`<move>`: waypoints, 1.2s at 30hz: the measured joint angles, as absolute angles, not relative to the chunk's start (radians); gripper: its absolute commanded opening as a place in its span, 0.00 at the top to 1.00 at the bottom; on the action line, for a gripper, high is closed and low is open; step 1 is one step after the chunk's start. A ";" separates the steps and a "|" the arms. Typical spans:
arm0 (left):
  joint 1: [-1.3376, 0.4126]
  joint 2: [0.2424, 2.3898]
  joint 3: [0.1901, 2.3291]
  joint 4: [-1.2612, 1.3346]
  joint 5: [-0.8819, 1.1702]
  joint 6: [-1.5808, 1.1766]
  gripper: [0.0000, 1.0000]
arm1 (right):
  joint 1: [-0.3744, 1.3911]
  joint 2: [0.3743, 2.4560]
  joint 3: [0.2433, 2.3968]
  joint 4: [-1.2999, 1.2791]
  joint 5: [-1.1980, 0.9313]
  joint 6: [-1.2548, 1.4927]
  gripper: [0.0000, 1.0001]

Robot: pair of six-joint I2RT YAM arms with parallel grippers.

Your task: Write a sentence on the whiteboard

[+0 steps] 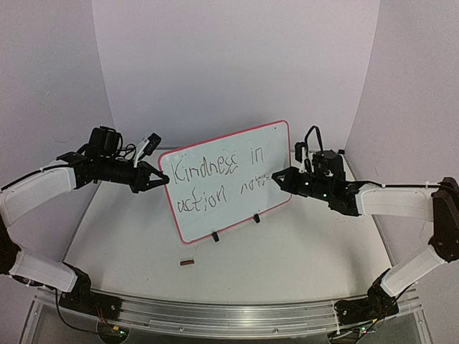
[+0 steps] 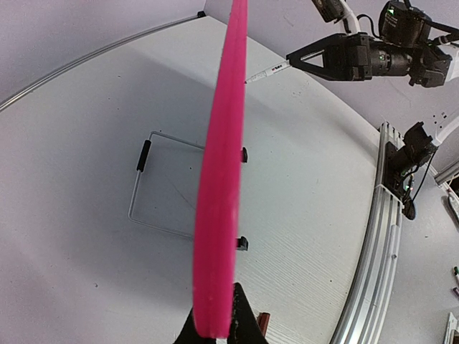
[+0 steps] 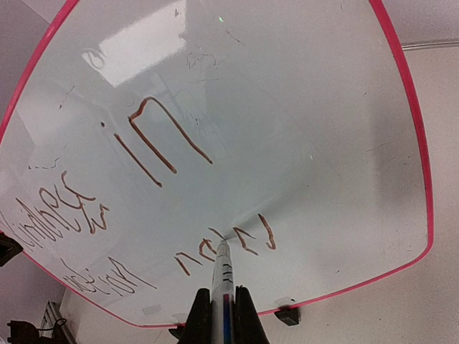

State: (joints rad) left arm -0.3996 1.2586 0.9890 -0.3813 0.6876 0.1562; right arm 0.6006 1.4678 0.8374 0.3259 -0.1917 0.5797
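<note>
The whiteboard point(image 1: 237, 154) stands upright on the table on two black clip feet, red-rimmed. The sentence point(image 1: 208, 168) on it reads "Kindness in action" plus a few more strokes. My left gripper point(image 1: 162, 180) is shut on the board's left edge; in the left wrist view the red rim point(image 2: 219, 215) runs edge-on between the fingers point(image 2: 244, 319). My right gripper point(image 1: 276, 178) is shut on a white marker point(image 3: 224, 276), its tip touching the board at the newest strokes point(image 3: 244, 240) of the second line. The marker also shows in the left wrist view point(image 2: 269, 70).
A small dark red marker cap point(image 1: 187, 262) lies on the table in front of the board. A metal rail point(image 1: 215, 312) runs along the near table edge. White walls enclose the back and sides.
</note>
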 measured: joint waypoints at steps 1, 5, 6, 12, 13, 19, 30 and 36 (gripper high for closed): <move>-0.400 1.259 0.989 -0.381 0.688 0.156 1.00 | 0.601 1.470 0.840 0.327 -0.192 0.579 1.00; -0.400 1.260 0.989 -0.381 0.688 0.156 1.00 | 0.601 1.474 0.842 0.328 -0.192 0.579 1.00; -0.400 1.260 0.989 -0.380 0.688 0.156 1.00 | 0.601 1.474 0.842 0.328 -0.191 0.578 1.00; -0.400 1.260 0.989 -0.380 0.688 0.156 1.00 | 0.601 1.474 0.842 0.328 -0.188 0.577 1.00; -0.400 1.260 0.989 -0.379 0.688 0.156 1.00 | 0.601 1.474 0.842 0.327 -0.187 0.577 1.00; -0.400 1.261 0.989 -0.378 0.688 0.156 1.00 | 0.601 1.477 0.842 0.320 -0.177 0.576 1.00; -0.400 1.263 0.989 -0.375 0.694 0.156 1.00 | 0.601 1.491 0.842 0.311 -0.166 0.575 1.00; -0.400 1.263 0.989 -0.375 0.695 0.156 1.00 | 0.601 1.490 0.842 0.294 -0.146 0.575 1.00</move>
